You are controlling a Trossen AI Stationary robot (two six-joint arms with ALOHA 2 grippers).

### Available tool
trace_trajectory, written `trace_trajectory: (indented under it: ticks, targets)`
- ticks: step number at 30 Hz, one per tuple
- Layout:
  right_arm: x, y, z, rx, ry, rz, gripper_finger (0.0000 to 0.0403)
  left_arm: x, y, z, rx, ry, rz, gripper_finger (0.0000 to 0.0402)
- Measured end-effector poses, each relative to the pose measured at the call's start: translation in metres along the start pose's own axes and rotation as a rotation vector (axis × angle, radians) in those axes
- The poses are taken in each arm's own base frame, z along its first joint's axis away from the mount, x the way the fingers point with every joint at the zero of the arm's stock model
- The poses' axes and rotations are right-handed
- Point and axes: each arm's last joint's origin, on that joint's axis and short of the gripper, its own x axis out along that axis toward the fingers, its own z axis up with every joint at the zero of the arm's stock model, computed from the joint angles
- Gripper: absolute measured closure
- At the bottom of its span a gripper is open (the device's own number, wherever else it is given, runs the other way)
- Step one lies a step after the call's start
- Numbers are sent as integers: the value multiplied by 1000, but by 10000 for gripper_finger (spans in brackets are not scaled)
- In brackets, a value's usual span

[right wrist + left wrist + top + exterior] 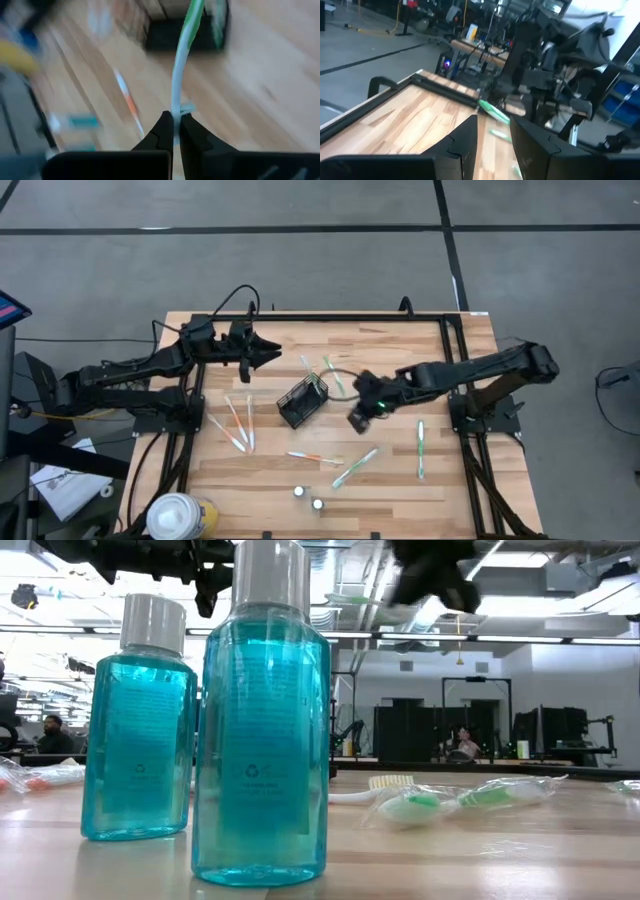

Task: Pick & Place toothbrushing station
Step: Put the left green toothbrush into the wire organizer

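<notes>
One black wire-mesh holder [303, 402] stands near the middle of the table [400, 340], turned at an angle to the table's edges. The right tool [358, 416] hangs just right of it, clenched on a white-and-green toothbrush [181, 70]; in the right wrist view this brush runs straight out from the fingertips [165, 131], its long axis pointing at the holder and its green end over the holder's rim. The high view shows about six more toothbrushes lying flat: three [236, 424] fanned left of the holder, an orange-marked one [313, 457] and a green one [356, 467] toward the front edge, and one [421, 448] lengthwise near the right edge. Two small bottles [308, 498] stand at the front edge. The left tool [268, 352] waits near the back left corner, its fingers released and apart.
</notes>
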Motion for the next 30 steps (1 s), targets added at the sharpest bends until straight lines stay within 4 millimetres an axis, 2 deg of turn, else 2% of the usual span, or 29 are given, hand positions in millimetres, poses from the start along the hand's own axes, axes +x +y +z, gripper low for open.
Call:
trace_trajectory:
  ticks: [2, 5, 8, 12, 16, 21, 30]
  targets:
    - [7, 3, 8, 2, -59, 27, 403, 0, -1, 1, -14, -14, -5, 289]
    - [27, 7, 18, 1, -115, 55, 403, 0, 0, 2, -24, -15, -4, 289]
    - [44, 9, 21, 4, -138, 69, 403, 0, 0, 2, -34, -15, -1, 289]
    - [55, 17, 26, -2, -194, 126, 403, 3, 2, -1, -71, 0, 5, 289]
    - [52, 21, 31, 4, -261, 147, 403, 11, 9, -7, -98, 41, 30, 284]
    - [36, 20, 34, -2, -307, 140, 403, 19, 14, -14, -104, 73, 28, 266]
    - [33, 23, 39, -19, -363, 179, 403, 27, 12, -1, -159, -65, -75, 247]
